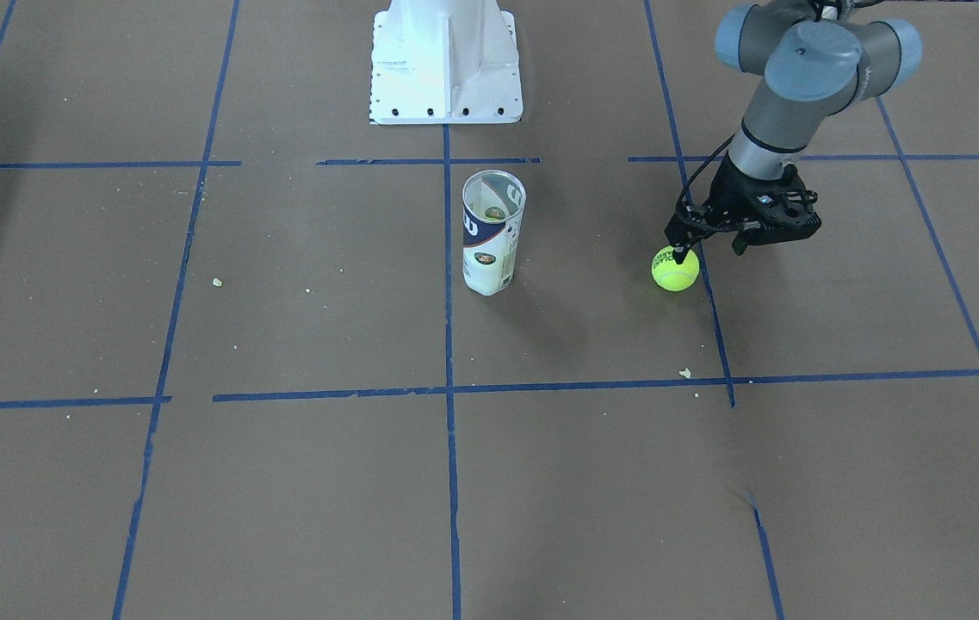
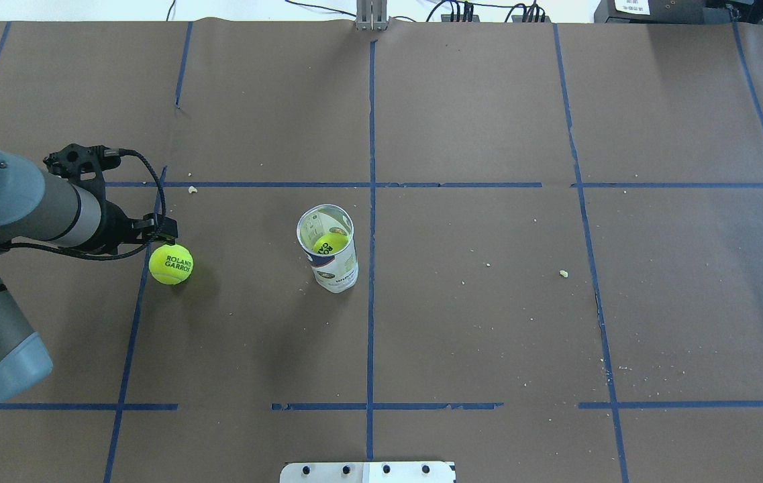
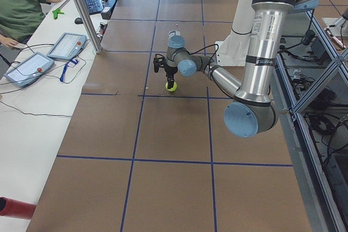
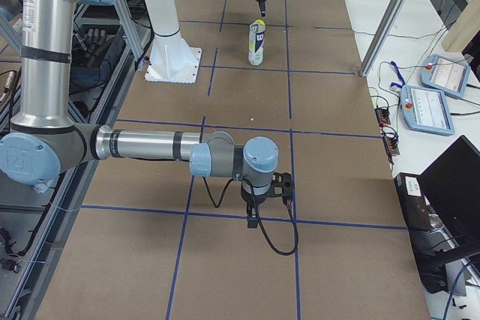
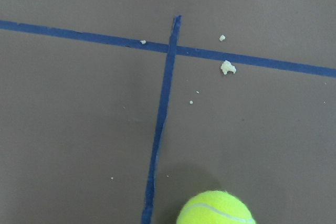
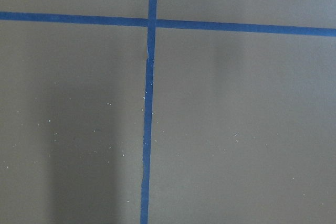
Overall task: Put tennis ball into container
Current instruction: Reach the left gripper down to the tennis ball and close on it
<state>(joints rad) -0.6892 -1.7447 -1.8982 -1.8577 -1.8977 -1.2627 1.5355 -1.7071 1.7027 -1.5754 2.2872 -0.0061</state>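
Observation:
The tennis ball (image 1: 675, 269), yellow-green with dark lettering, rests on the brown table (image 1: 300, 482) to my left of centre; it also shows in the overhead view (image 2: 171, 263) and at the bottom edge of the left wrist view (image 5: 216, 209). My left gripper (image 1: 709, 251) hangs just above it, open, with one fingertip (image 1: 679, 256) over the ball's top. The container (image 1: 492, 237), a clear tube with a white and navy label, stands upright near the centre, well apart from the ball. A second yellow ball (image 2: 327, 243) lies inside it. My right gripper (image 4: 255, 219) shows only in the right side view, and it is open.
The white pedestal base (image 1: 446, 65) stands behind the container at the robot's side. Blue tape lines (image 1: 450, 389) grid the table and small crumbs (image 1: 684, 373) are scattered on it. An operator (image 3: 22, 9) sits at a side bench with tablets (image 3: 65, 46).

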